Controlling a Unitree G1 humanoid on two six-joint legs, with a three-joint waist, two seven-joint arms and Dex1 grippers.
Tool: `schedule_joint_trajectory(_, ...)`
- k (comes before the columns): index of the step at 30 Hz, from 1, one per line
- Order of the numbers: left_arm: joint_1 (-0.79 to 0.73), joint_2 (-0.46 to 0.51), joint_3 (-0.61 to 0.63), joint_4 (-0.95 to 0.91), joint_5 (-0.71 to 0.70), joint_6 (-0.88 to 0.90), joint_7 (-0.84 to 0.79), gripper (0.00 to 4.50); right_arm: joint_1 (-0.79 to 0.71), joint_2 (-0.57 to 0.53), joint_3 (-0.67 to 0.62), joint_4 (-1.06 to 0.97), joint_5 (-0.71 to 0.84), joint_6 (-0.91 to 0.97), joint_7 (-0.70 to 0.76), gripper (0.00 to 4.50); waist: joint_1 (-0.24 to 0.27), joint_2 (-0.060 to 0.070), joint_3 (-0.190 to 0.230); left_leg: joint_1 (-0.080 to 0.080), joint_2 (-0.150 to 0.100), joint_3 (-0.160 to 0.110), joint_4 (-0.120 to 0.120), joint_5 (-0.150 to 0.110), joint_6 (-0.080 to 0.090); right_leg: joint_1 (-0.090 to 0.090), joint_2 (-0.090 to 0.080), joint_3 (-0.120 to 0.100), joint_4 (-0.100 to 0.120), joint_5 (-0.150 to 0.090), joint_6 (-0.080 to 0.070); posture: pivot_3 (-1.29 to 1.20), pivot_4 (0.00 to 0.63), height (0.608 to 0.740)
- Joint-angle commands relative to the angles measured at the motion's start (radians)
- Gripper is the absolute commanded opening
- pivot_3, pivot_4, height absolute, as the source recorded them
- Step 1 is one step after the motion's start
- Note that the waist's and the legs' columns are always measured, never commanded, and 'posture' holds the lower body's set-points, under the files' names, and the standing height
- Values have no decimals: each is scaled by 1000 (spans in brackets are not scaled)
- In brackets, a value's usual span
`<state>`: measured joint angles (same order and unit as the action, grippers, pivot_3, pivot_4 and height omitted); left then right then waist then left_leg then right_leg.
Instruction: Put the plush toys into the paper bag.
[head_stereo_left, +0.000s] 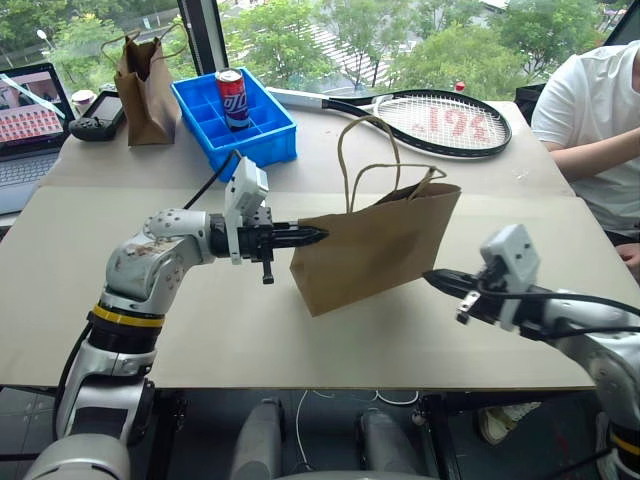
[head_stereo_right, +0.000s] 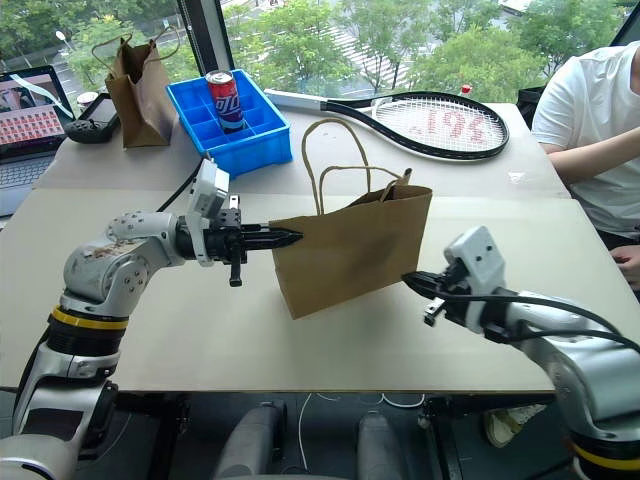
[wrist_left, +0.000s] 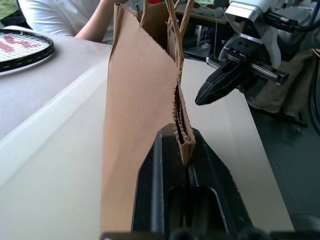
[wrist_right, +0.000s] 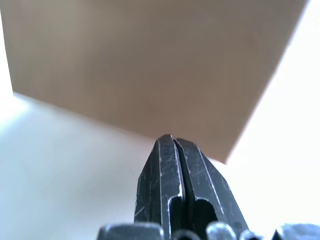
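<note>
A pale beige bench (head_stereo_left: 300, 340) spans the room, made of two boards meeting at a seam that runs across beyond the left pincer (head_stereo_left: 318, 235). Behind it a wide window (head_stereo_left: 330, 40) with a dark upright frame post (head_stereo_left: 205, 35) lets in daylight and looks onto green trees (head_stereo_left: 450, 45). Past the pincer on the far left an open laptop (head_stereo_left: 30, 110) glows at the bench edge. Under the near edge, dark floor (head_stereo_left: 330, 435) and loose cables (head_stereo_left: 330, 400) show.
</note>
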<state>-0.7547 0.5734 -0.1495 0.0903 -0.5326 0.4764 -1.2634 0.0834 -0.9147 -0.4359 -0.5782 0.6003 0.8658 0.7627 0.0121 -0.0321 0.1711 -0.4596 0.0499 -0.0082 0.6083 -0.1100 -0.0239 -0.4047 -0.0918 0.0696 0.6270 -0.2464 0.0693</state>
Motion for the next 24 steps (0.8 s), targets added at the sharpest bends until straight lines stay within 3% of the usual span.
schedule_joint_trajectory(1,-89,-24,-44,155,67,-155,-165,63,119,-47,-213,28,-58,-79,90,0,-3,0,0,0,0,0,0,0,0,0,0,0,0,0,0,0,150,740)
schedule_joint_trajectory(7,-193,-75,-66,394,137,-295,-317,63,197,-40,-319,14,-69,-88,108,0,-18,0,0,0,0,0,1,0,0,0,0,0,1,-3,7,0,150,740)
schedule_joint_trajectory(15,-191,-104,-57,483,193,-387,-351,63,161,-37,-291,-34,-45,-51,60,0,-24,0,0,0,0,0,1,0,0,0,0,0,1,-3,10,0,150,740)
schedule_joint_trajectory(18,-179,-83,-31,464,188,-342,-339,779,133,-42,-263,-11,-42,-53,54,0,-24,0,0,0,0,-1,1,0,0,0,0,0,1,-3,11,0,150,740)
schedule_joint_trajectory(23,-99,-1,50,328,147,-246,-274,2741,73,-35,-211,65,-25,-96,87,0,-30,0,0,1,0,-1,1,0,0,0,0,0,2,-2,11,0,150,740)
schedule_joint_trajectory(24,-68,22,78,286,136,-226,-250,3061,64,-28,-204,85,-22,-112,97,292,-30,0,0,1,0,-1,1,0,0,0,0,0,3,-1,13,0,150,740)
